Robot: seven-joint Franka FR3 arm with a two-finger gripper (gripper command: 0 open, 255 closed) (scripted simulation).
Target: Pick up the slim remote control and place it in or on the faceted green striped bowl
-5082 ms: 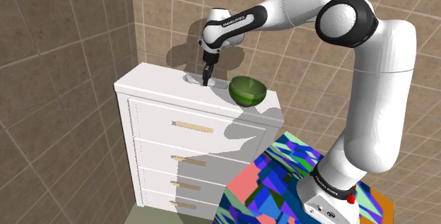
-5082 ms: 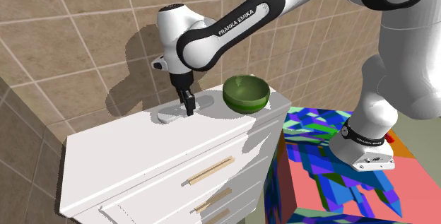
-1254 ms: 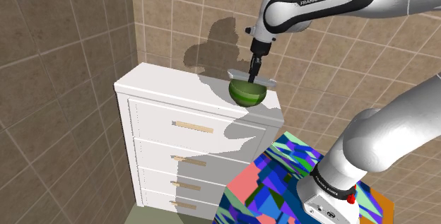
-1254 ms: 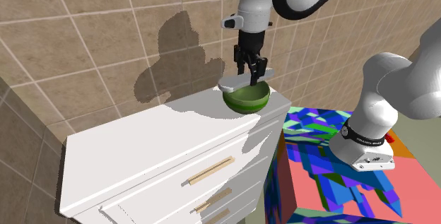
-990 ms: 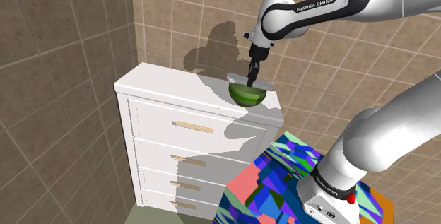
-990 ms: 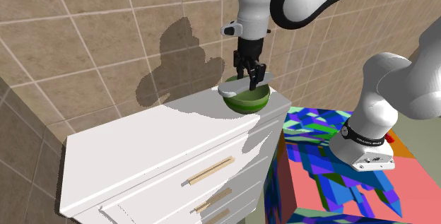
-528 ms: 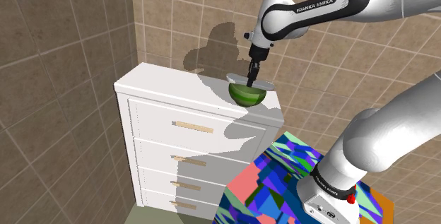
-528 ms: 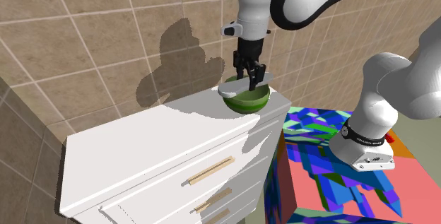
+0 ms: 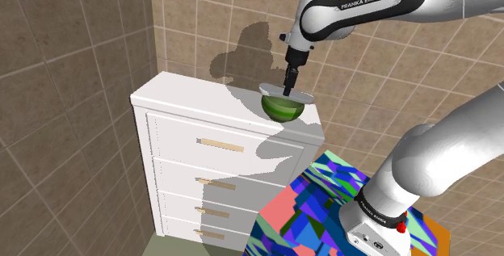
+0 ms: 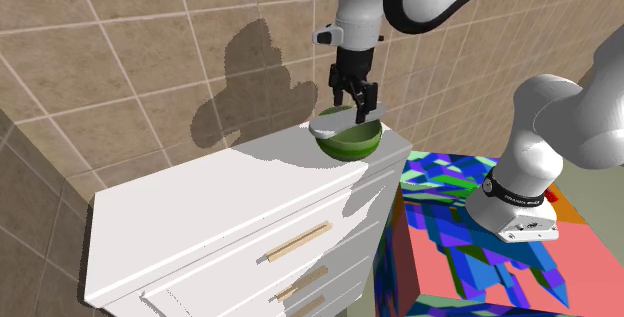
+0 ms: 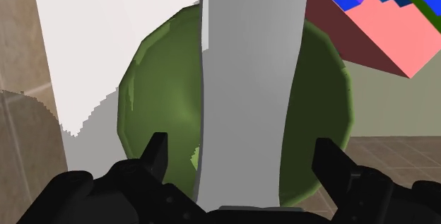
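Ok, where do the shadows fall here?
Shoulder view: arm's shadow on the tiled wall and down the dresser front. Second exterior view: shadow on the wall beside the tool. Wrist view: jagged shadow edge on the dresser top beside the bowl.

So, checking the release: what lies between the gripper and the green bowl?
The grey remote, lying across the bowl under the open gripper, whose fingers stand apart from it; the wrist view shows this.
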